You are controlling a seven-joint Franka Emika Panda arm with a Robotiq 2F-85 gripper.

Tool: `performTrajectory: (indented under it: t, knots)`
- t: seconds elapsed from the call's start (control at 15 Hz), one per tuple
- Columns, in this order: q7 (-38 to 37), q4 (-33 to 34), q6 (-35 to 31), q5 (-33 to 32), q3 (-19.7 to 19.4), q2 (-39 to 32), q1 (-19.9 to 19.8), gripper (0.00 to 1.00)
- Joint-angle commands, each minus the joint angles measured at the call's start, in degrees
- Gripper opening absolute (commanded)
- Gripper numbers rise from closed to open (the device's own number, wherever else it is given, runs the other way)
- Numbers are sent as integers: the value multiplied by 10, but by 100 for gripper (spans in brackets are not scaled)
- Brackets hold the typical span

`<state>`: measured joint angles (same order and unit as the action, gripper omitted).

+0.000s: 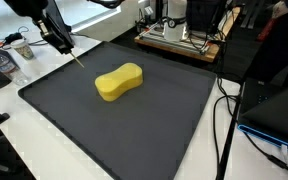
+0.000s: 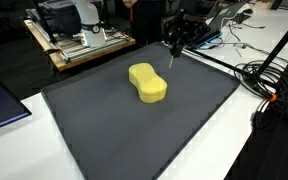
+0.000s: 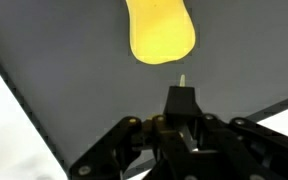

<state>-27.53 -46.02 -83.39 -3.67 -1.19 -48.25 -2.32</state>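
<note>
Arm comes in over the far corner of the black mat. The jaws are clenched on a thin pale stick. The stick slants down toward the mat, near its edge. The tip hangs well clear of the mat.

Yellow sponge is peanut-shaped, pinched at the waist, and lies flat on the mat a bit toward the far half. It is not touching the stick, with bare mat between them in both exterior views. From the other side of the room the sponge sits below and left of the stick, which hangs nearly upright there.

Wrist view: the jaws meet at bottom centre, with the stick's pale tip poking out ahead of them. The rounded end of the sponge is straight beyond it. The mat fills most of the view.

The mat covers most of the white desk. A wooden board carrying equipment stands behind the mat. Black cables trail over the desk beside the mat's edge. Small clutter beyond the mat's corner by the arm, a bottle and a cup among it.
</note>
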Motion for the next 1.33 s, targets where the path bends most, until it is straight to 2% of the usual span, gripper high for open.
performTrajectory:
  t: [0.0,0.53,0.6,0.73,1.07,1.2,1.27]
  knots:
    - [39,-106,-44,11,9,63,-18,4]
    - [28,-317,-198,3,3,164,-20,4]
    - [28,-342,-229,10,-20,173,-4,4]
    - [30,-396,-275,1,-28,191,2,4]
    - [24,-537,-338,-22,-46,245,23,4]
    - [38,-595,-358,-10,-40,269,23,4]
    - [33,-510,-323,-6,-43,216,21,16]
